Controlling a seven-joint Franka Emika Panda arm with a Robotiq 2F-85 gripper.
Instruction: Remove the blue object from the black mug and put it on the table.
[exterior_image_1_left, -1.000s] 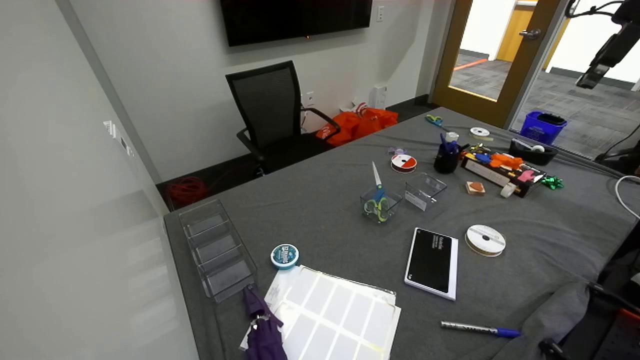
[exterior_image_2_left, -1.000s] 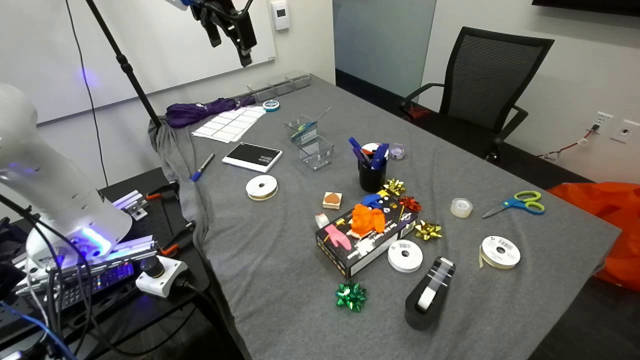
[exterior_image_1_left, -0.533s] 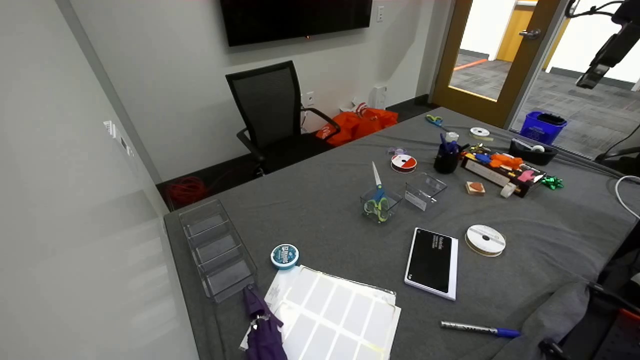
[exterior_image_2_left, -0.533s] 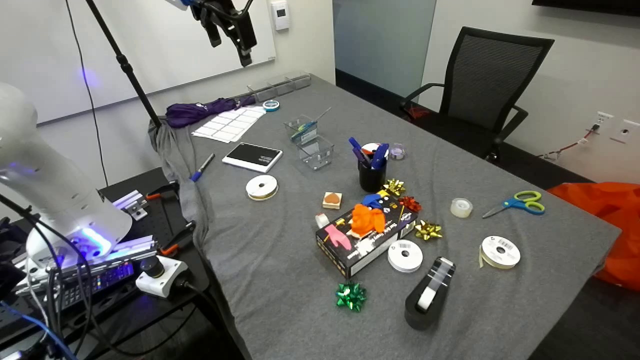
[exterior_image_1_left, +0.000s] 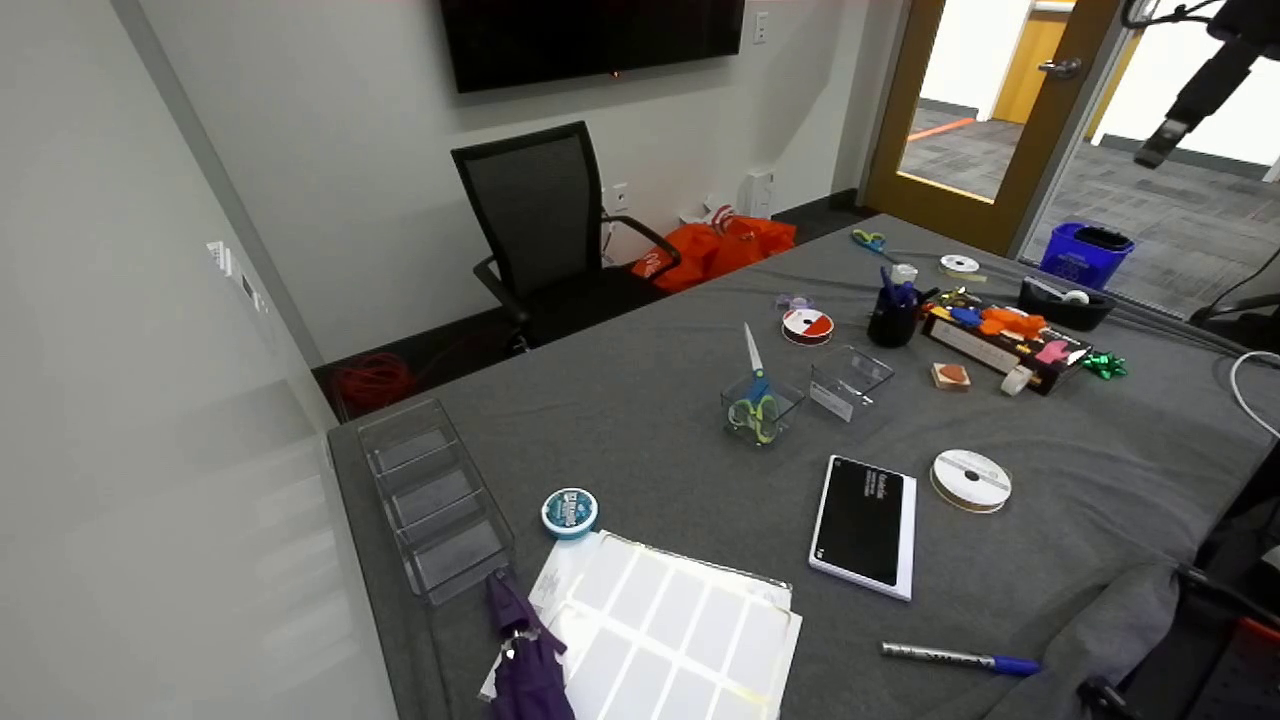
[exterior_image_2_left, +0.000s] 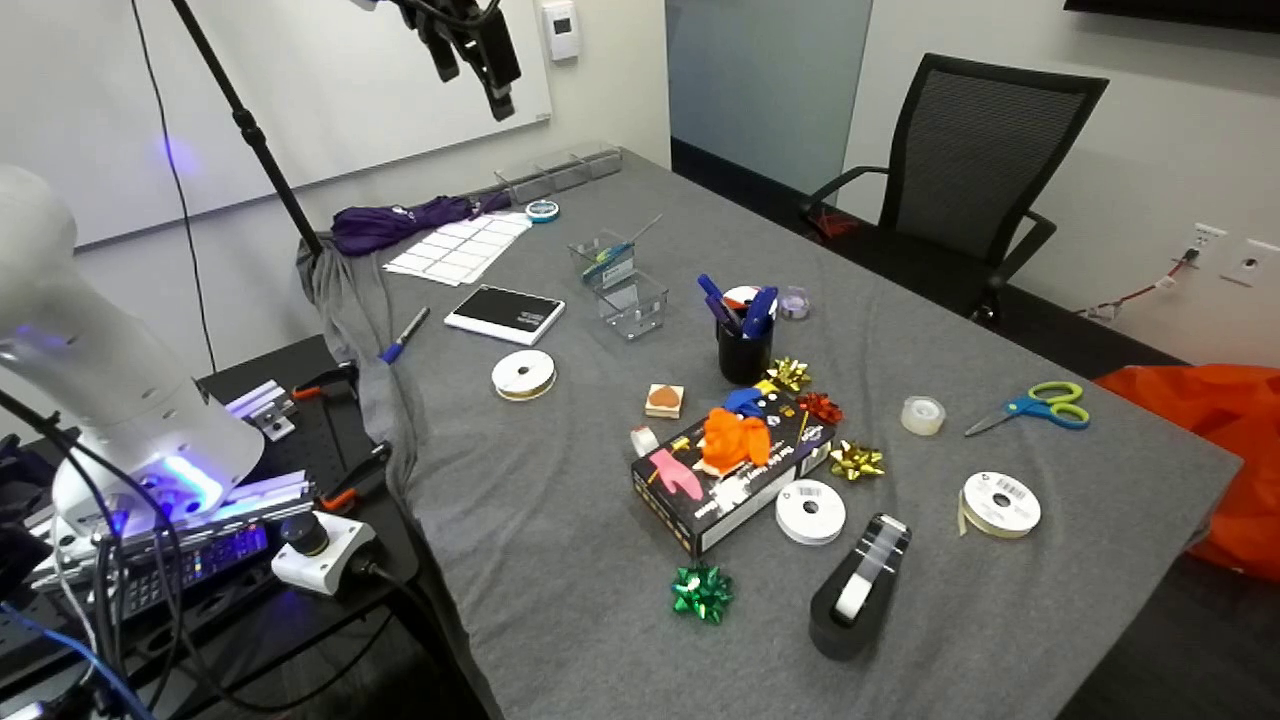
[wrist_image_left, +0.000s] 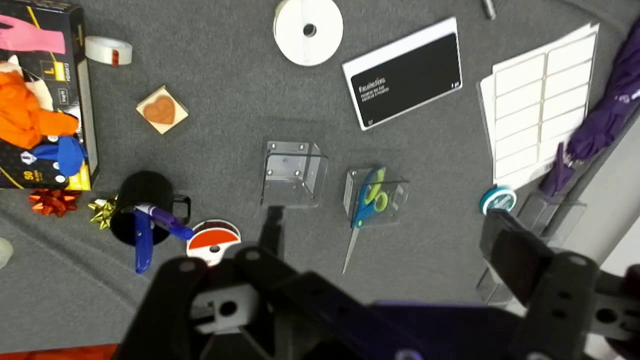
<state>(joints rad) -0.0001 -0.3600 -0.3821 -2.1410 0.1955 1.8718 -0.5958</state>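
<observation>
The black mug stands upright on the grey table; it also shows in an exterior view and at the left of the wrist view. Blue marker-like sticks lean out of the mug's mouth, also in the wrist view. One of them is purplish; I cannot tell which is the blue object. My gripper is high above the table, well away from the mug. In the wrist view its fingers are wide apart with nothing between them.
Beside the mug are a black glove box, gift bows and a ribbon spool. Clear bins, one holding scissors, lie below the gripper. A tablet-like box and a loose blue pen lie nearer the robot.
My gripper has shifted slightly and risen a little, leftward in one exterior picture and rightward in another. The mug, sticks and table items have not moved.
</observation>
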